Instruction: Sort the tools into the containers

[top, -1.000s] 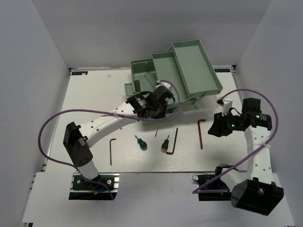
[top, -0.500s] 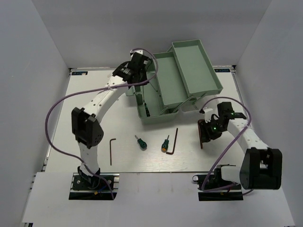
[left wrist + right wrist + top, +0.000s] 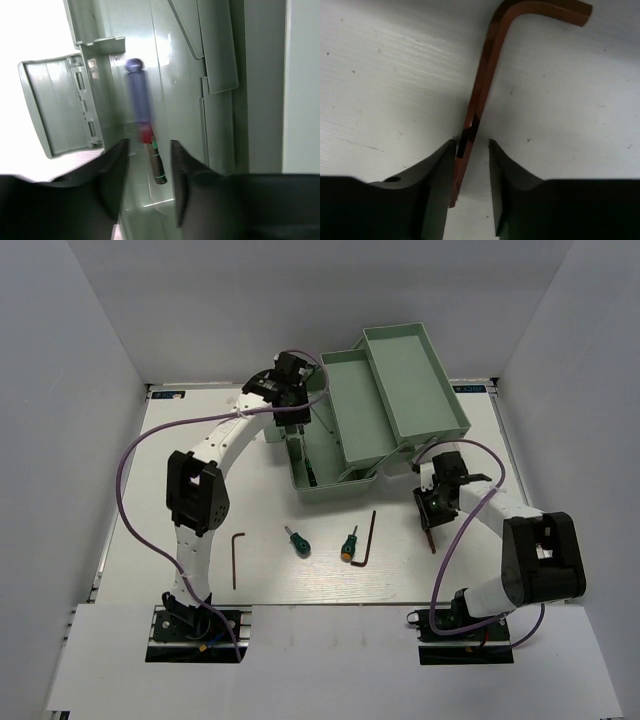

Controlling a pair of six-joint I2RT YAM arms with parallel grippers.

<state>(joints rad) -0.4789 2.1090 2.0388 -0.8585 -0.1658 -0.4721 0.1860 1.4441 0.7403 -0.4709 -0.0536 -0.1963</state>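
Your right gripper [image 3: 471,146] stands parted around the hex key [image 3: 485,85] at lower centre of the frame. It is probably light, stiff and slippery, lying flat on the table [image 3: 380,75] — pinch the long shaft squarely.

I work in a robotics lab, inside a closed test cell. My white table [image 3: 180,470] is boxed in by plain pale walls [image 3: 80,370] at nine, twelve and three o'clock. My left arm [image 3: 225,435] and right arm [image 3: 500,505] are bolted to metal base plates [image 3: 195,625] at seven and five o'clock on the near edge. Purple cables [image 3: 122,490] loop loose along both arms. Small printed labels [image 3: 170,393] sit at the table's far corners, eleven and one o'clock. The light is flat and even.
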